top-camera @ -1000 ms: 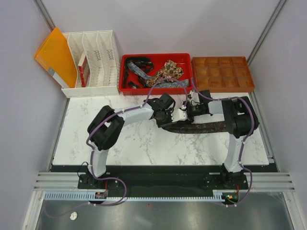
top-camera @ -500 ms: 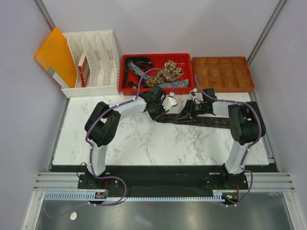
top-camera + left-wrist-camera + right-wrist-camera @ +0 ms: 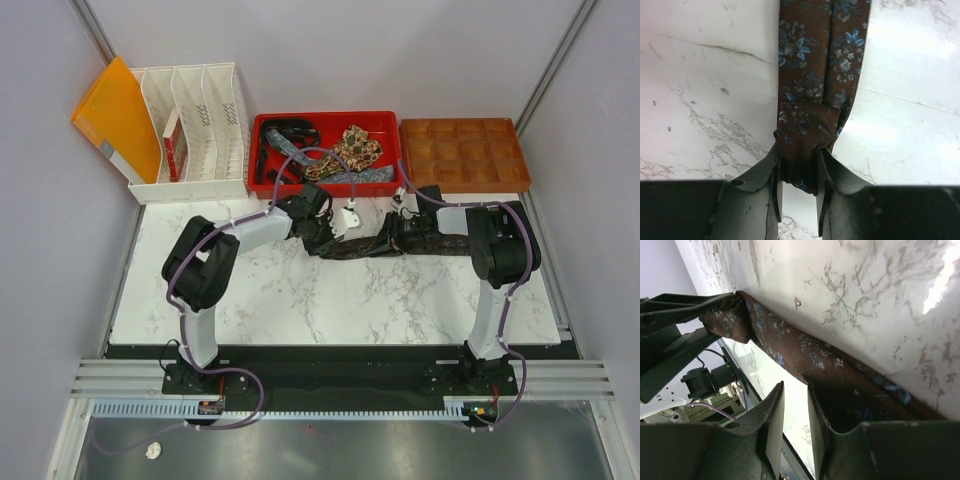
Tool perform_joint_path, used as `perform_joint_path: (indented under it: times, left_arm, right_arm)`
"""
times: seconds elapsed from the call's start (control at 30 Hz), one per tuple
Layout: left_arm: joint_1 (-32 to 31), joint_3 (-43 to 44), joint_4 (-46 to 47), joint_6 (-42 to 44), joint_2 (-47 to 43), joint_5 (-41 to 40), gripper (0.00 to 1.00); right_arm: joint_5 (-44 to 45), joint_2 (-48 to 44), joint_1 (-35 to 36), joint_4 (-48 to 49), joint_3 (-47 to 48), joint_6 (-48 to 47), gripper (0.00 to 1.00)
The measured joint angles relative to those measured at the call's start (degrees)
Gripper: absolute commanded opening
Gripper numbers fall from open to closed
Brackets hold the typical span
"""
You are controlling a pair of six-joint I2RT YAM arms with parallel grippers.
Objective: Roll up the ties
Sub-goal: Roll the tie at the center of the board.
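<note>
Left arm [image 3: 255, 228] jaws clamped; right arm [image 3: 468, 219] jaws seemingly slightly apart

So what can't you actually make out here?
- Brown tie, far end: top view, right arm covers it.
- Right pincer, gripping or not: right wrist view, its finger hides part of the cloth.
- Ties in red tray: top view, too small and tangled to count.

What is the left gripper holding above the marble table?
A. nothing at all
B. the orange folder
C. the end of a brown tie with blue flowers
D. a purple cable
C: in the left wrist view, the left gripper is closed on the end of the brown floral tie, with the fabric bunched between its two fingers.
</note>
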Motion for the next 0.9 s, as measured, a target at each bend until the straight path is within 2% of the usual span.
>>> perform_joint_path:
  times: [0.1,0.3,0.47,0.63,0.9]
  left_arm:
    - [-0.04,-0.94,0.33,2.84,-0.52,1.29,0.02]
    - [-0.11,-0.94,0.33,6.03,-0.42,1.60,0.02]
    - [-0.39,-0.72,0.13,6.49,-0.13,1.09,0.02]
    - [-0.63,-0.57,-0.04,6.95,-0.02,0.79,0.04]
    - [-0.66,-0.55,-0.07,7.43,0.04,0.70,0.06]
  right_arm:
    - [0.00,0.07,0.02,-0.50,0.22,-0.74,0.31]
    - [-0.96,-0.22,0.09,0.52,0.00,0.13,0.38]
    - [-0.94,-2.23,1.42,7.34,-2.25,8.31,0.43]
    - [-0.81,-2.73,5.03,15.67,-2.56,16.72,0.45]
    - [1.68,1.14,10.38,22.67,-1.81,22.34,0.51]
